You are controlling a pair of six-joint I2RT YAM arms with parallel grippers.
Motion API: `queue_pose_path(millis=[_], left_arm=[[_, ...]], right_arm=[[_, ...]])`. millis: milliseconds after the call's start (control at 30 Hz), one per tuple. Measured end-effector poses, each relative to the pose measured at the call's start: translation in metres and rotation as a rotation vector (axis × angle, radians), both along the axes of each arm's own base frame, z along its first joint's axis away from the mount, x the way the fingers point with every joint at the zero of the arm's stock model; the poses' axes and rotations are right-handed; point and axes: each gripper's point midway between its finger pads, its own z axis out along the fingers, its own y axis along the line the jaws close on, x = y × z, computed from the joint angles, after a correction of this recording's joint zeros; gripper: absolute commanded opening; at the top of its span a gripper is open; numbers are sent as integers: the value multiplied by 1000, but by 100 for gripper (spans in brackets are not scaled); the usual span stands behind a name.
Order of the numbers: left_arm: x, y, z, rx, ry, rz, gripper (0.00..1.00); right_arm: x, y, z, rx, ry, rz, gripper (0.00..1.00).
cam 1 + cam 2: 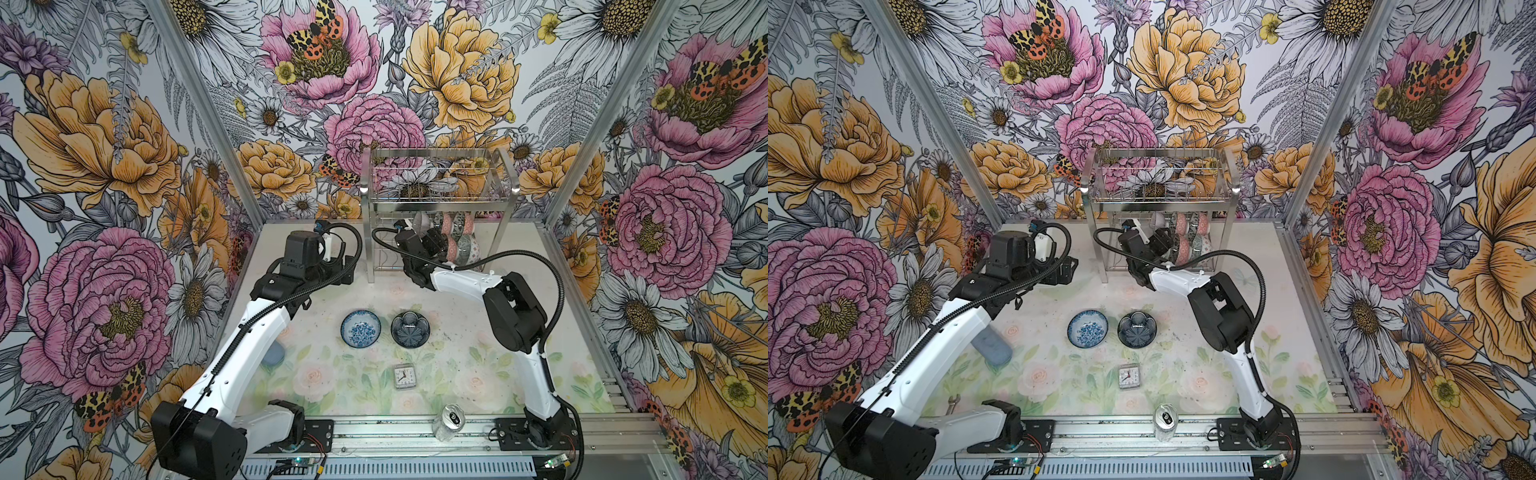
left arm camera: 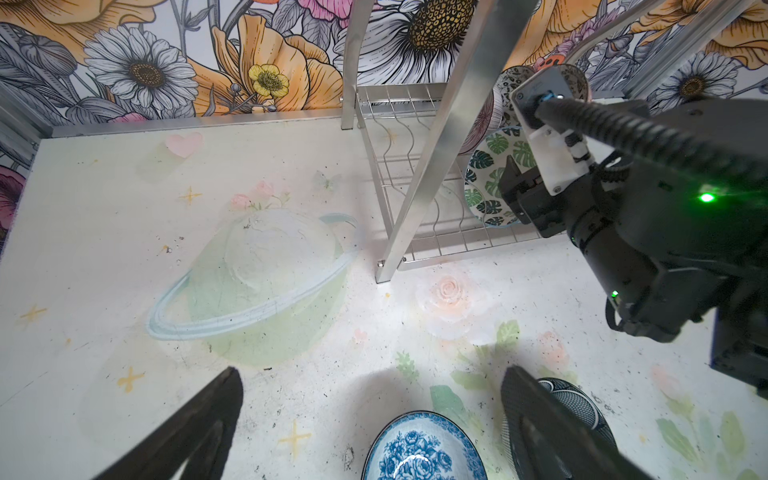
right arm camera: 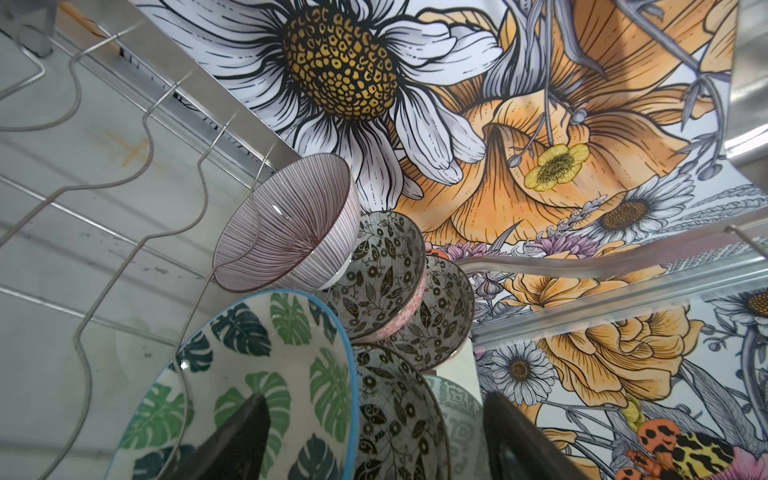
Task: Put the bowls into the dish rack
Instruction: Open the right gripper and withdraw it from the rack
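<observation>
The dish rack (image 1: 440, 195) (image 1: 1163, 183) stands at the back; several bowls (image 1: 457, 239) sit on edge in its lower wavy-wire tier. My right gripper (image 1: 441, 245) (image 3: 376, 399) is open there. One finger lies against the inside of the green leaf bowl (image 3: 257, 365) and the other stands past a green geometric bowl (image 3: 461, 415), with a black-and-white floral bowl (image 3: 399, 415) between. A blue floral bowl (image 1: 360, 328) (image 2: 419, 453) and a dark blue bowl (image 1: 410, 329) (image 2: 577, 407) rest upright mid-table. My left gripper (image 1: 345, 268) (image 2: 372, 374) hovers open and empty left of the rack.
A small square clock (image 1: 404, 376) lies in front of the two table bowls, and a silver can (image 1: 451, 422) stands at the front rail. A grey-blue object (image 1: 992, 347) lies under the left arm. The rack's upper basket (image 1: 432, 174) looks empty.
</observation>
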Motion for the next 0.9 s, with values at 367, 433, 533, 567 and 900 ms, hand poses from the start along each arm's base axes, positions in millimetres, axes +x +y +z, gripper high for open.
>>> queue_pose_path(millis=[367, 433, 533, 567, 900], left_arm=[[0, -1, 0, -6, 2, -6, 99], [0, -3, -1, -7, 5, -8, 99], [0, -8, -6, -10, 21, -10, 99], [0, -11, -8, -11, 27, -9, 99], [-30, 0, -74, -32, 179, 123, 99]], right_arm=[[-47, -6, 47, 226, -20, 129, 100], [-57, -10, 52, 263, -21, 142, 100], [-71, -15, 52, 307, -12, 153, 100], [-75, -17, 51, 317, -8, 155, 100], [-106, -47, 52, 465, 13, 137, 100]])
